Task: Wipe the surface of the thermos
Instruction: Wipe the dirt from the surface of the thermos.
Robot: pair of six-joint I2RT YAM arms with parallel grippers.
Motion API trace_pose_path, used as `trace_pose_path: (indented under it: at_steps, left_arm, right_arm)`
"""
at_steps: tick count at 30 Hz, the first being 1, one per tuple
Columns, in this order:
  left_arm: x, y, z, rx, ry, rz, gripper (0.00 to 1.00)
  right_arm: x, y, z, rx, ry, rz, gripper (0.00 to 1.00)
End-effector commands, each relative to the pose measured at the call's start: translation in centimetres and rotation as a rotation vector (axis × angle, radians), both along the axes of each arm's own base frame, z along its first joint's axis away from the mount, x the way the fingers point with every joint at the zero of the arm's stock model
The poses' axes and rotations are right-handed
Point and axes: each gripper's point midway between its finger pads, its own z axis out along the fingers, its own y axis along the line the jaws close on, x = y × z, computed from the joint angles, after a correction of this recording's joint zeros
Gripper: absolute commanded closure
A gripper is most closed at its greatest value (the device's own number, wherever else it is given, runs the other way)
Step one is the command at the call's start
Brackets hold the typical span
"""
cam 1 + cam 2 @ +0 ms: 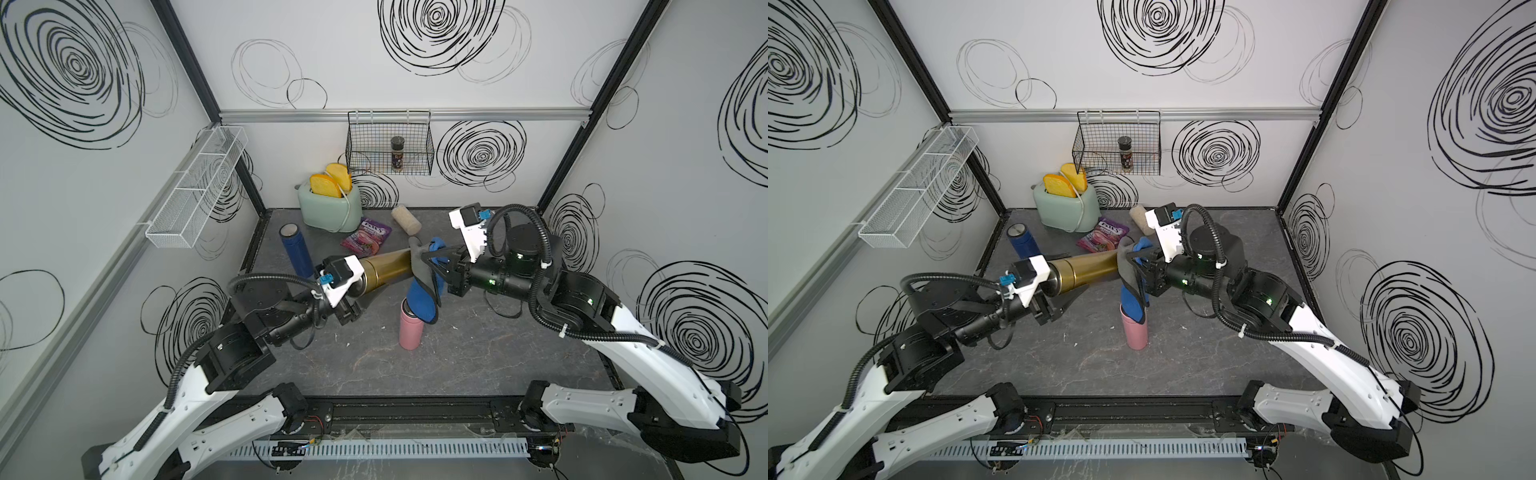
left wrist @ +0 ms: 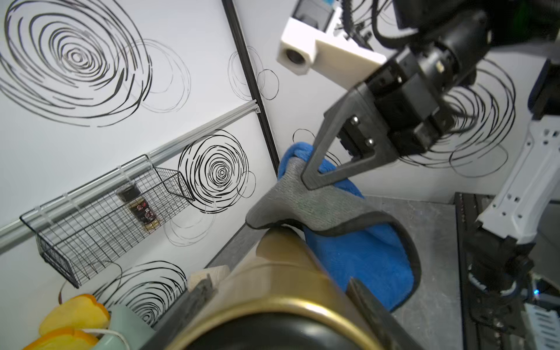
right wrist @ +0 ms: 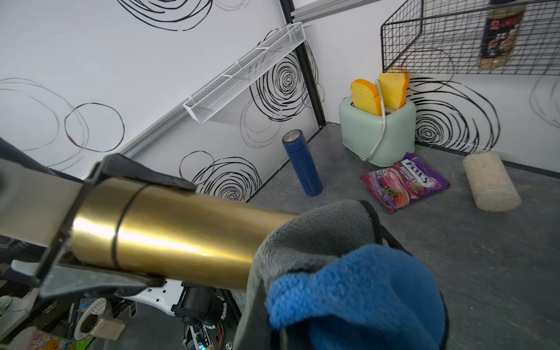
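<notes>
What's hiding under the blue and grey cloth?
The far end of the gold thermos sits under the cloth, so its tip is covered. In both top views the hanging cloth also hides part of the top of the pink bottle.

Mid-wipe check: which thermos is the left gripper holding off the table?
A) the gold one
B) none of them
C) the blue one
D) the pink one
A: the left gripper is clamped on the gold thermos, held level in the air, while the blue thermos and pink thermos stand on the tabletop.
</notes>
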Motion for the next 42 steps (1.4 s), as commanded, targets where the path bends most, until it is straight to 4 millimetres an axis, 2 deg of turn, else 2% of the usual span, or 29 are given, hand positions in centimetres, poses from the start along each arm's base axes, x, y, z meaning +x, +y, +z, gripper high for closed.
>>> trace_pose_path:
  at_steps: [1, 3, 5, 7, 9, 12, 14, 16, 18, 20, 22, 24, 26, 30, 32, 34, 36, 38, 42]
  left_arm:
    - [-0.5, 1.0, 4.3, -0.006, -0.332, 0.079, 1.00]
    - [-0.6, 0.8, 3.7, 0.038, -0.383, 0.103, 1.00]
    - [-0.5, 0.6, 2.9, 0.093, -0.420, 0.144, 1.00]
    - [-0.6, 0.5, 2.1, 0.145, -0.467, 0.186, 1.00]
    - [-1.4, 0.3, 1.5, 0.186, -0.536, 0.213, 1.00]
    - [-2.4, 0.5, 1.3, 0.221, -0.620, 0.264, 1.00]
    - [-2.6, 0.4, 0.6, 0.269, -0.656, 0.292, 1.00]
    - [-2.5, 0.0, -0.5, 0.351, -0.691, 0.322, 1.00]
    - [-2.4, -0.4, -1.4, 0.415, -0.716, 0.346, 1.00]
    - [-2.3, -0.4, -1.4, 0.412, -0.713, 0.368, 1.00]
    - [-2.2, -0.6, -1.9, 0.442, -0.720, 0.377, 1.00]
    - [-1.9, -0.9, -2.9, 0.497, -0.725, 0.384, 1.00]
    - [-1.8, -1.3, -3.6, 0.541, -0.734, 0.385, 1.00]
    - [-2.4, -1.8, -4.0, 0.571, -0.743, 0.374, 1.00]
    - [-2.6, -2.0, -4.5, 0.598, -0.747, 0.365, 1.00]
    - [-2.7, -2.1, -5.0, 0.627, -0.750, 0.359, 1.00]
    - [-2.9, -2.1, -5.2, 0.633, -0.750, 0.356, 1.00]
    - [-3.0, -2.0, -5.4, 0.633, -0.751, 0.351, 1.00]
    - [-2.9, -1.8, -5.9, 0.662, -0.749, 0.350, 1.00]
  right_arm:
    - [-1.5, 1.6, 1.8, 0.055, 0.007, 0.117, 1.00]
    - [-2.0, 2.6, 2.2, 0.071, 0.002, 0.179, 1.00]
    - [-1.6, 3.3, 1.4, 0.051, -0.009, 0.194, 1.00]
    - [0.5, 2.9, -0.7, -0.030, 0.012, 0.112, 1.00]
    - [3.1, 1.7, -2.8, -0.104, 0.039, 0.016, 1.00]
    - [5.8, -0.2, -4.2, -0.165, 0.038, -0.088, 1.00]
    - [6.3, -0.6, -4.4, -0.187, 0.039, -0.110, 1.00]
    - [5.2, 0.3, -3.5, -0.165, 0.024, -0.064, 1.00]
    - [2.8, 2.0, -2.4, -0.145, -0.018, 0.003, 1.00]
    - [0.3, 3.7, -1.8, -0.157, -0.055, 0.054, 1.00]
    - [-1.5, 5.2, -2.3, -0.184, -0.049, 0.106, 1.00]
    - [-1.6, 5.8, -3.4, -0.217, -0.024, 0.114, 1.00]
    - [0.1, 5.2, -4.5, -0.259, -0.011, 0.048, 1.00]
    - [5.8, 1.9, -6.1, -0.308, 0.060, -0.108, 1.00]
    - [7.5, 1.0, -5.4, -0.337, 0.033, -0.157, 1.00]
    - [7.8, 1.3, -4.4, -0.365, -0.003, -0.159, 1.00]
    - [6.9, 2.6, -3.3, -0.381, -0.047, -0.132, 1.00]
    - [4.9, 4.8, -3.3, -0.408, -0.086, -0.089, 1.00]
    - [-0.5, 9.2, -5.2, -0.473, -0.118, 0.027, 1.00]
